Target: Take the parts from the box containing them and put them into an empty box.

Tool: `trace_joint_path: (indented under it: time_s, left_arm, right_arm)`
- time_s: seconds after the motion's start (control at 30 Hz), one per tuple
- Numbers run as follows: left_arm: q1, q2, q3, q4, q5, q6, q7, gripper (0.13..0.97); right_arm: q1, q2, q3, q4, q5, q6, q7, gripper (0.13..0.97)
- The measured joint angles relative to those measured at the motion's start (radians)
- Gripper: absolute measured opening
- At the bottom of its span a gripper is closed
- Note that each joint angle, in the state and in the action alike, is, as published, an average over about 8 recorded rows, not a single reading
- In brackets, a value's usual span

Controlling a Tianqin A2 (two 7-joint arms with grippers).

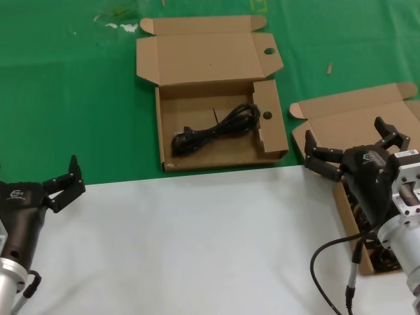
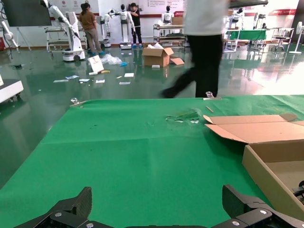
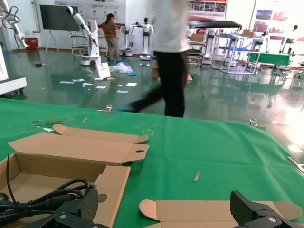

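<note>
Green cloth [image 1: 79, 92] backs both boxes; left gripper [image 1: 64, 184] and right gripper [image 1: 351, 147] gape empty.

1 cord [image 1: 215, 128] lies in the holed box [image 1: 197, 157], left of the plain box [image 1: 367, 125].

Bare tabletop [image 1: 197, 249] lies near and between both boxes; the holed box's [image 1: 197, 161] lid lies folded back beyond its far side.
</note>
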Motion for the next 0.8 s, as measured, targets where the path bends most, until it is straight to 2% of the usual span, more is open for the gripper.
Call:
trace_joint_path:
  time_s: [0.8]
  left_arm:
    - [0.000,0.000,0.000,0.000,0.000,0.000,0.000,0.966]
  right_arm:
    - [0.000,0.000,0.000,0.000,0.000,0.000,0.000,0.966]
